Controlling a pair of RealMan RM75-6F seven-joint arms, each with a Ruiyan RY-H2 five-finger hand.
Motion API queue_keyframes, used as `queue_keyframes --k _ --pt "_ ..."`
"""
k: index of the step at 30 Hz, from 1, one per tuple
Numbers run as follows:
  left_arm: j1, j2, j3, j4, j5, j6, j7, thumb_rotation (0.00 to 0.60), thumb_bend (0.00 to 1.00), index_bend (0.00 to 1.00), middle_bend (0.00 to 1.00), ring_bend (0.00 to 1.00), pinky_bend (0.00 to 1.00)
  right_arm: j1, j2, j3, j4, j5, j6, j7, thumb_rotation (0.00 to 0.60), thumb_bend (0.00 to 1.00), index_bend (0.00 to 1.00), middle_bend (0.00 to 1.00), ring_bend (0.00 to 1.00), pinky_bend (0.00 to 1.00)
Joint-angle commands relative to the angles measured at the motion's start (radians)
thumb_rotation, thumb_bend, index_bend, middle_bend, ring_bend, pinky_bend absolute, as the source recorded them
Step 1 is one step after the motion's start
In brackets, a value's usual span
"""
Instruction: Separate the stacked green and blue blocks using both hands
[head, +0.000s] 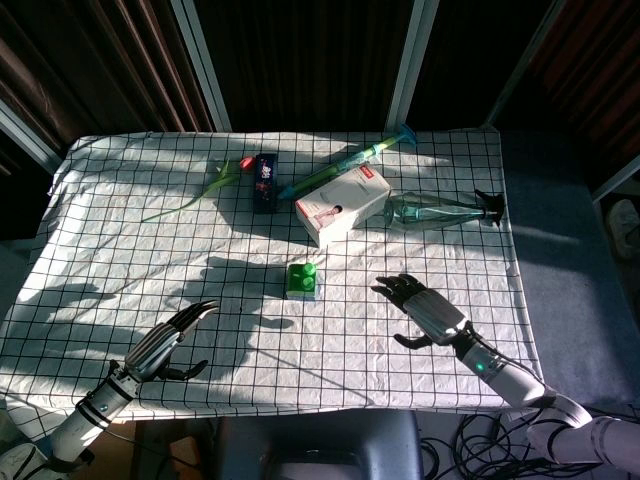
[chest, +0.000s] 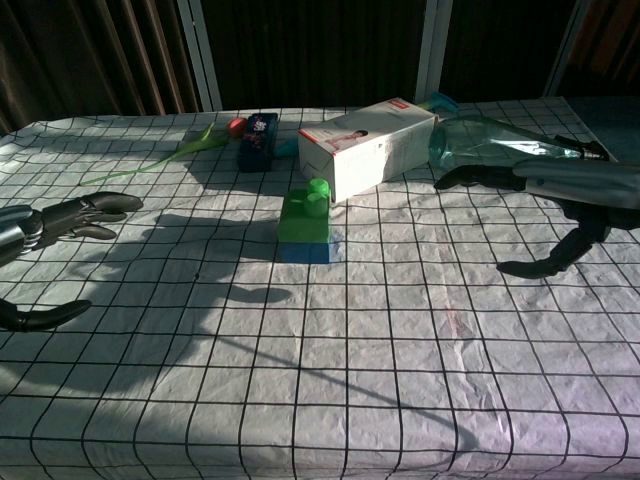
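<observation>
Mid-table, centre of frame: our green block (chest: 305, 212) is sitting on the blue block (chest: 306, 250), so nothing's separated yet.

We've got both hands spread and holding nothing, so basically we're at the start. Left hand (head: 170, 345) hovers in the lower left of the head view, well apart from the stack; right hand (head: 425, 312) is lower right, nearer but not touching. Clutter sits just behind in the upper middle: a white box (head: 342, 204), a dark can (head: 264, 181) and a glass vase (head: 440, 211) lying on its side. Left to do: reach in, grab one block with each hand, pull apart.
</observation>
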Motion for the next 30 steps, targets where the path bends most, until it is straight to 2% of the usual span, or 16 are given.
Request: queue_keyframes --k 1,7,11,13,16,22,30 --pt "-0.004 -0.002 0.0 -0.001 -0.004 -0.001 0.007 0.6 0.37 0.0 0.0 0.0 0.12 0.001 -0.001 -0.005 0.006 0.003 0.003 -0.004 0.6 0.26 0.0 0.0 0.0 0.0" --pt "-0.005 -0.011 -0.02 0.016 -0.021 0.024 0.043 0.6 0.37 0.0 0.0 0.0 0.14 -0.025 0.022 -0.006 0.026 0.02 0.052 -0.04 0.6 0.26 0.0 0.0 0.0 0.0" --pt "-0.018 -0.022 -0.076 0.044 -0.08 0.014 0.088 0.6 0.39 0.0 0.0 0.0 0.16 -0.077 0.059 0.016 0.058 0.088 0.112 -0.079 0.6 0.26 0.0 0.0 0.0 0.0" --pt "-0.039 -0.035 -0.108 0.062 -0.108 -0.009 0.123 0.6 0.39 0.0 0.0 0.0 0.18 -0.098 0.069 0.036 0.093 0.125 0.141 -0.097 0.6 0.26 0.0 0.0 0.0 0.0" --pt "-0.091 -0.038 -0.127 0.052 -0.127 -0.09 0.155 0.6 0.39 0.0 0.0 0.0 0.19 -0.114 0.088 0.07 0.118 0.188 0.147 -0.085 0.6 0.26 0.0 0.0 0.0 0.0" --pt "-0.195 -0.079 -0.167 0.066 -0.17 -0.246 0.268 0.6 0.39 0.0 0.0 0.0 0.17 -0.09 0.157 0.141 0.12 0.291 0.078 -0.015 0.6 0.26 0.0 0.0 0.0 0.0" --pt "-0.277 -0.146 -0.226 0.09 -0.278 -0.382 0.48 0.6 0.35 0.0 0.0 0.0 0.15 -0.042 0.165 0.173 0.149 0.426 -0.07 -0.102 0.6 0.26 0.0 0.0 0.0 0.0"
